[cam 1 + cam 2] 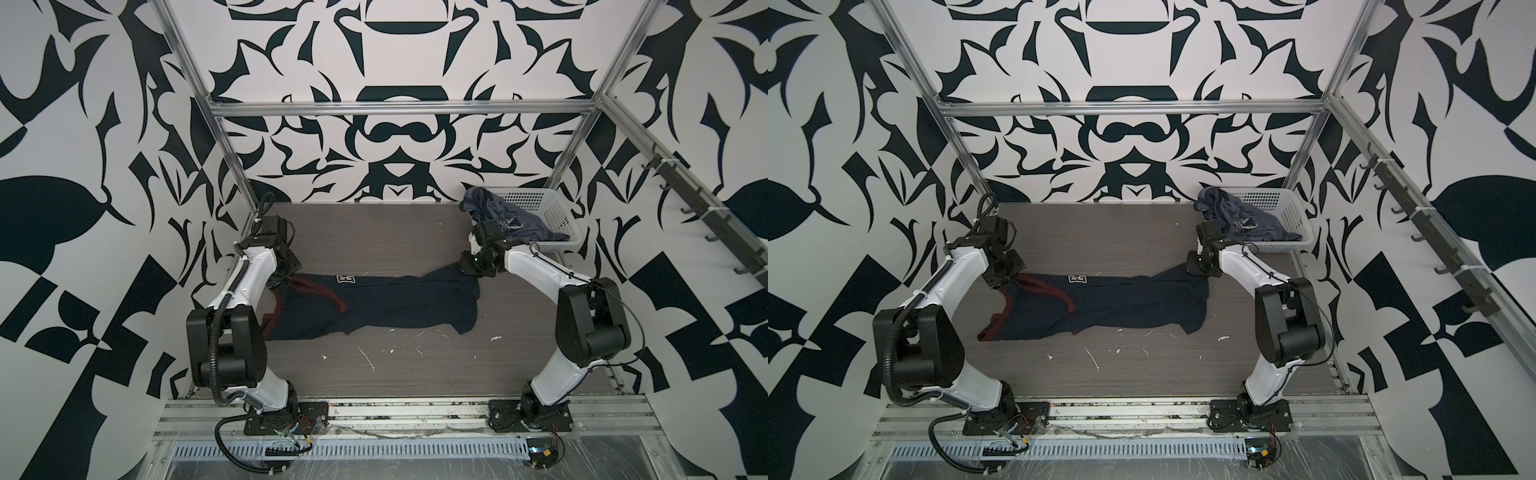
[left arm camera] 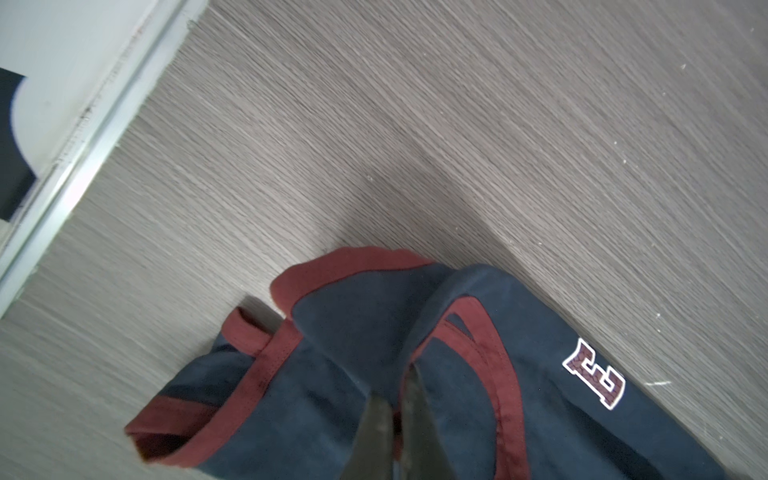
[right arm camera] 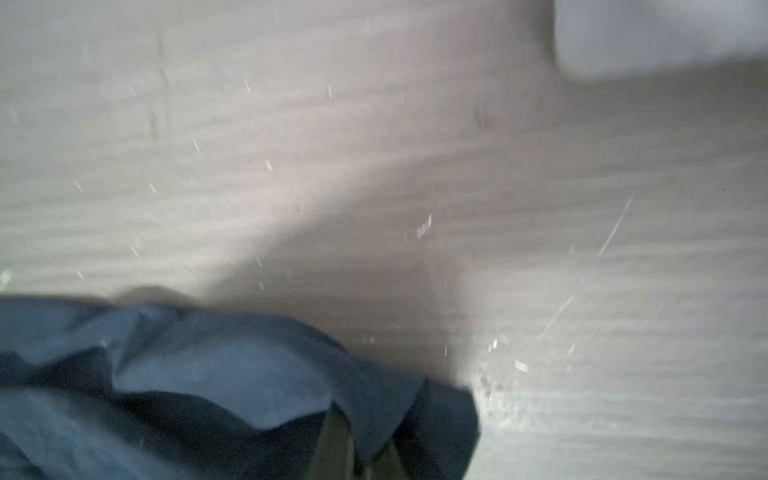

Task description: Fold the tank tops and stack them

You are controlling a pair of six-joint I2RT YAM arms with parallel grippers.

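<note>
A dark navy tank top (image 1: 374, 303) (image 1: 1100, 301) with dark-red trim and a white-edged print lies stretched sideways across the grey table in both top views. My left gripper (image 1: 286, 276) (image 2: 399, 419) is shut on its red-trimmed strap end at the left. My right gripper (image 1: 471, 266) (image 3: 365, 453) is shut on the navy hem corner (image 3: 374, 415) at the right, lifted a little off the table. The slate-blue tank top (image 1: 503, 216) (image 1: 1237, 216) hangs crumpled over the rim of the white basket (image 1: 552, 212) (image 1: 1291, 212) at the back right.
Metal frame posts (image 1: 232, 166) stand at the table's back corners. A rail with dark hooks (image 1: 706, 216) runs along the right wall. Bare grey table (image 1: 395, 365) with white scuffs lies in front of the navy top, and the arm bases (image 1: 282, 415) sit at the front edge.
</note>
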